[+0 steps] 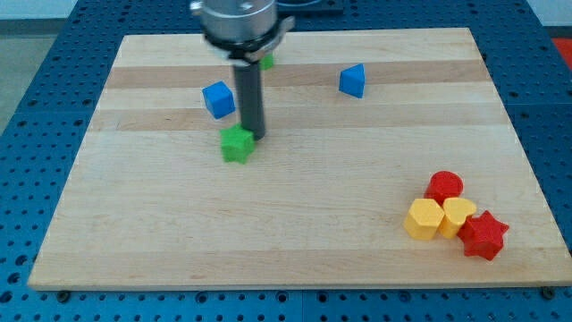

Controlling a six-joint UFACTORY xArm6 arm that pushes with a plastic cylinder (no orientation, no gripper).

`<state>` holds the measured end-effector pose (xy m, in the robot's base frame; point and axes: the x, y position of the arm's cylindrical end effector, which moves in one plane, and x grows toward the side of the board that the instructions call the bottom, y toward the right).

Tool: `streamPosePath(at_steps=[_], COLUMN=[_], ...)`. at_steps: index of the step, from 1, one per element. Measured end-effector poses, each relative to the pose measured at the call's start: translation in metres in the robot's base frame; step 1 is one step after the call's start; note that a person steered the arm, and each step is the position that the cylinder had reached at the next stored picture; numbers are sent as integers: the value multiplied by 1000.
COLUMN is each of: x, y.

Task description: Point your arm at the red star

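Observation:
The red star (484,234) lies at the view's bottom right, touching a yellow block (458,216). Beside them are a yellow hexagonal block (424,219) and a red round block (444,187), all in one cluster. My tip (255,136) is far from it, left of centre in the upper half, touching the upper right edge of a green block (237,143). A blue block (218,99) sits just to the upper left of the rod.
Another blue block (352,80) lies near the view's top, right of centre. A small green block (266,62) shows partly behind the arm near the top edge. The wooden board (286,259) rests on a blue perforated table.

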<state>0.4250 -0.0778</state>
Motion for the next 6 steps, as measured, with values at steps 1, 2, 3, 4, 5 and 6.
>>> streamPosePath(at_steps=[1, 2, 3, 4, 5, 6], x=[-12, -6, -16, 10, 60, 153], y=[58, 103, 220, 325, 402, 375])
